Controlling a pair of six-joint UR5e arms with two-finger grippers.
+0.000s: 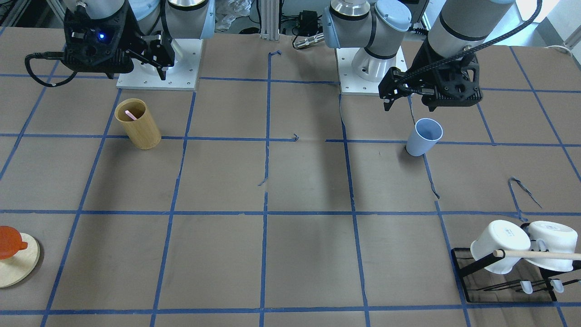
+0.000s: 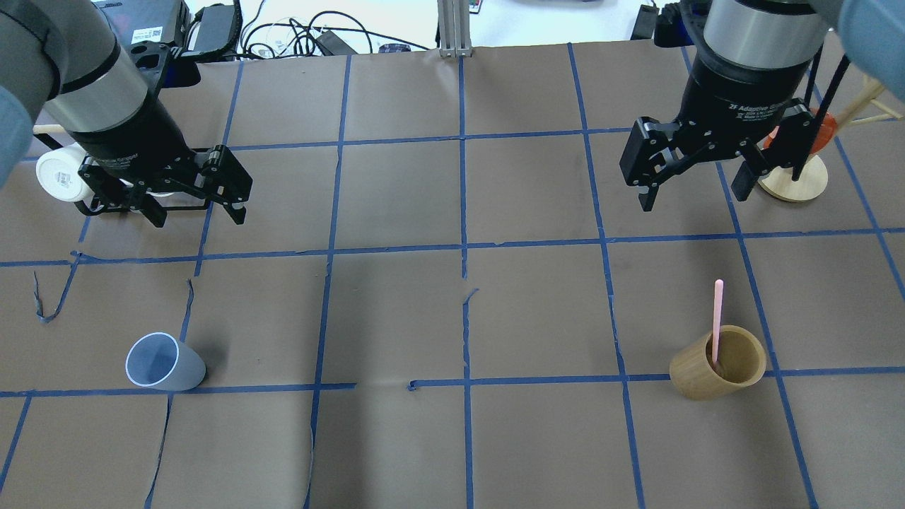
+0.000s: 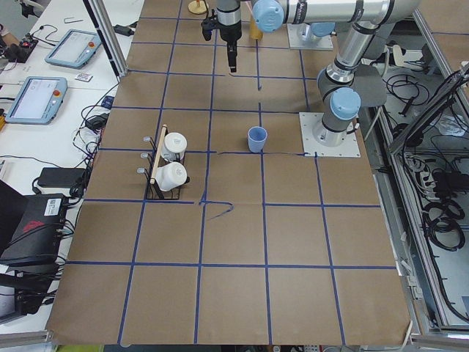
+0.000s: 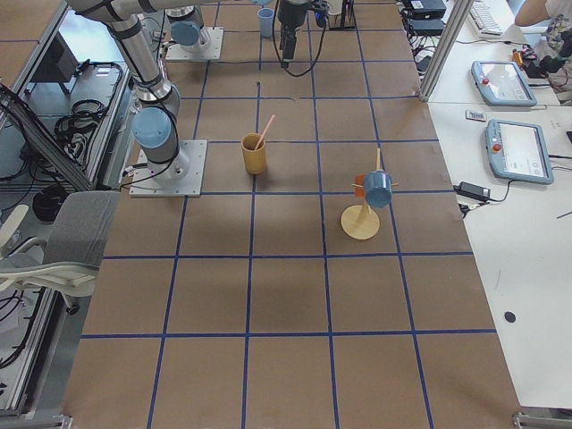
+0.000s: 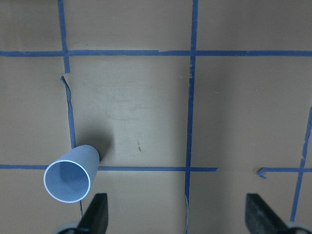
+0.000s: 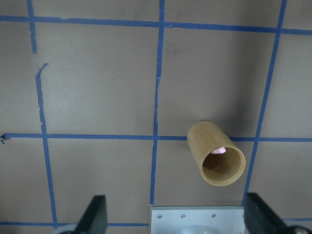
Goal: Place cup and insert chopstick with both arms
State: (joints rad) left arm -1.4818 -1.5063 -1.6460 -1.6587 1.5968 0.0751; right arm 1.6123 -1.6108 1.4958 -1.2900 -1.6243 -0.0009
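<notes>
Brown-papered table (image 2: 396,318): blue cup (image 2: 164,362) and bamboo cup (image 2: 696,382) are set by its robot-side edge; the latter's pink chopstick (image 2: 717,318), shown in part overhead, is reduced to a tip in the wrist view. Left gripper (image 2: 200,214) and right gripper (image 2: 693,198) are held wide open, empty

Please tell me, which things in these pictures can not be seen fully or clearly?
- Pink chopstick: its lower end is hidden inside the bamboo holder, overhead view.
- Mug rack: cut off by the right edge, front-facing view.
- Orange cup on its stand: cut off by the left edge, front-facing view.
- Left hand: only its fingertips show at the bottom edge, left wrist view.
</notes>
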